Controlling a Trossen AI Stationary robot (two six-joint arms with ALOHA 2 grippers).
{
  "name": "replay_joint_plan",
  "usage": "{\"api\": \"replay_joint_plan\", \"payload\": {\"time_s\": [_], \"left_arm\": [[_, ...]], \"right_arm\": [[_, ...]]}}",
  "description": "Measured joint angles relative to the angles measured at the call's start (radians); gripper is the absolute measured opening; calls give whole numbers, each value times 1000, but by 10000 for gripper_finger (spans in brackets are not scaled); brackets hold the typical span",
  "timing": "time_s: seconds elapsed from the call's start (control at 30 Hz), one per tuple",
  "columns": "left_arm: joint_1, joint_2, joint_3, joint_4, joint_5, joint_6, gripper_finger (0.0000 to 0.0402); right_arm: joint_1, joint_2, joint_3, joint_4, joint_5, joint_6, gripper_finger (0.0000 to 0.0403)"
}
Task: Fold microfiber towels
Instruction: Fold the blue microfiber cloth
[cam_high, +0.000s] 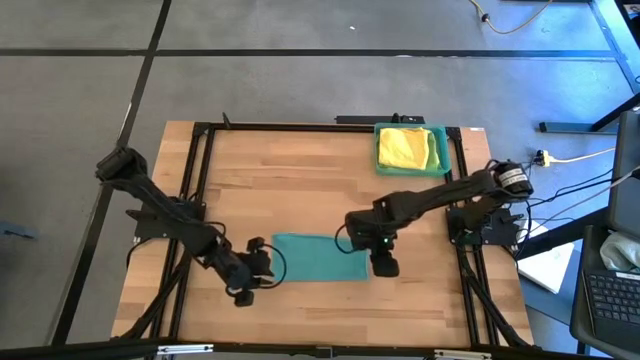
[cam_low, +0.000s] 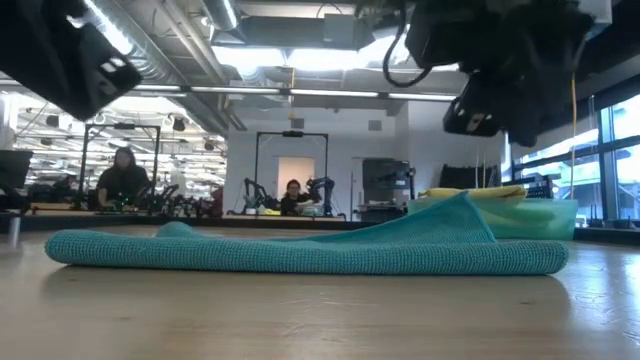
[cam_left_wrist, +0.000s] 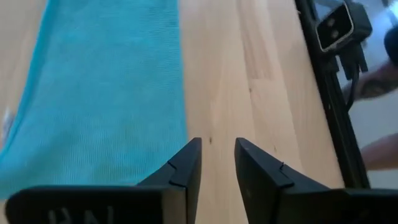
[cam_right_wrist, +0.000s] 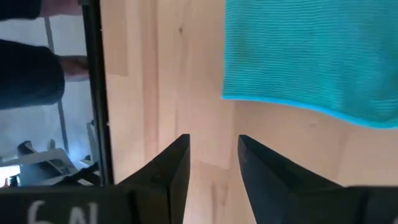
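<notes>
So the teal towel is lying flat-ish on the bench, folded into a long strip near the middle. Left claw sits just off its left end, right claw just off its right end. Both have their fingers apart with nothing between them, only bare wood showing through the gap. Yellow towel is parked in the green tray at the back right. I'd say I'm between folds here. Next I reckon one claw needs to pinch a short end and carry it over to the other end to halve the strip.
</notes>
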Motion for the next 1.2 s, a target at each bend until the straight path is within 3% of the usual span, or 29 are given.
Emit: {"api": "replay_joint_plan", "payload": {"time_s": [0.17, 0.37, 0.7, 0.9, 1.2], "left_arm": [[52, 64, 1, 35, 94, 153, 116], [97, 152, 2, 29, 210, 236, 150], [126, 175, 2, 26, 201, 246, 182], [122, 236, 3, 25, 258, 268, 183], [124, 266, 6, 53, 214, 230, 180]], "right_arm": [[52, -29, 0, -2, 80, 105, 137], [108, -103, 0, -3, 234, 245, 137], [195, -199, 0, -3, 442, 408, 137], [209, -196, 0, 26, 456, 435, 137], [209, -196, 0, 219, 436, 426, 137]]}}
